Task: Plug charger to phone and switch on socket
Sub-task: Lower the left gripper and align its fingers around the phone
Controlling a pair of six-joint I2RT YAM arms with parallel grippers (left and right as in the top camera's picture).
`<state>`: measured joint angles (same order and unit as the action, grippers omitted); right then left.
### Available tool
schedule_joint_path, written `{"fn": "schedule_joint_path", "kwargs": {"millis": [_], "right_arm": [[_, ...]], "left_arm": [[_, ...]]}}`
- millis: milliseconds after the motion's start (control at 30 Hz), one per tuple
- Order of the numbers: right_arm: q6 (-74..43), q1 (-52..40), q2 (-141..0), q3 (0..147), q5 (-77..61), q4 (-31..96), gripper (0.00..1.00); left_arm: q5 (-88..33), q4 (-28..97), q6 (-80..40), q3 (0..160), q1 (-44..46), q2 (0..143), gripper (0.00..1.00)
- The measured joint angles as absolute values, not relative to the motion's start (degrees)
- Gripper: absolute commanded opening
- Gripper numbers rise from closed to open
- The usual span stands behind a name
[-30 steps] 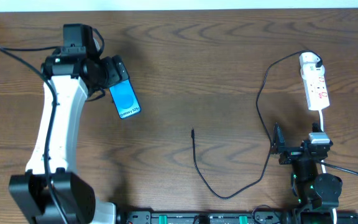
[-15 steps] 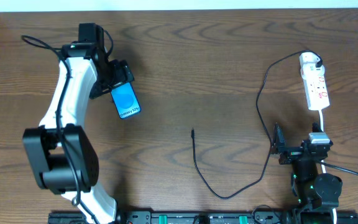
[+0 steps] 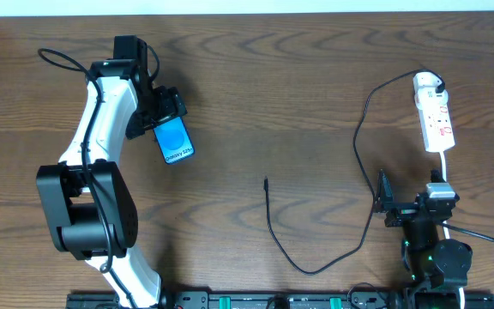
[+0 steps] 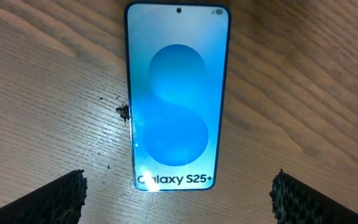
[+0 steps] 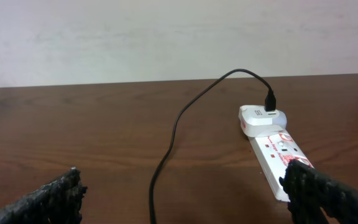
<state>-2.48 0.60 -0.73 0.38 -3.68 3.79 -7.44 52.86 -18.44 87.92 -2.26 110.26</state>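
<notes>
Over the bench's (image 3: 256, 77) left side, the left gripper (image 4: 179, 190) hangs open above the phone (image 4: 178, 93), which has nothing plugged in. The charger (image 3: 267, 193) tip lies free mid-bench. The socket (image 3: 436, 120) sits far right, its switch too small to read. The right gripper (image 3: 382, 201) is open and idle, so every step seems left.

Your tally, wooden table (image 3: 256, 77), items by kind:

- Phone (image 3: 175, 142): 1, blue screen.
- Charger (image 3: 269, 219): 1 thin black cable, 1 plug tip (image 3: 266, 182) at its free end.
- Socket (image 3: 438, 123): 1 white strip.
- White plug (image 3: 427, 84): 1, at socket's far end.
- White cord (image 3: 444, 165): 1.
- Arms: 2, namely left arm (image 3: 95, 129) and right arm (image 3: 436, 257).
- Grippers: 2, namely left gripper (image 4: 179, 199) and right gripper (image 5: 185, 199).
- Fingers: 2 per gripper, 4 for you to log.
- Table: 1.
</notes>
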Motion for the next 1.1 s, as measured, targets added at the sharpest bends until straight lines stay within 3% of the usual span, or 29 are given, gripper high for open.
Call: {"fn": "schedule_joint_path", "kwargs": {"millis": [1100], "right_arm": [[-2.48,0.60,-0.73,0.38,-3.68,3.79,0.99]], "left_arm": [[-3.57,57.23,-19.70,88.27,-2.17,110.28,0.95]]}}
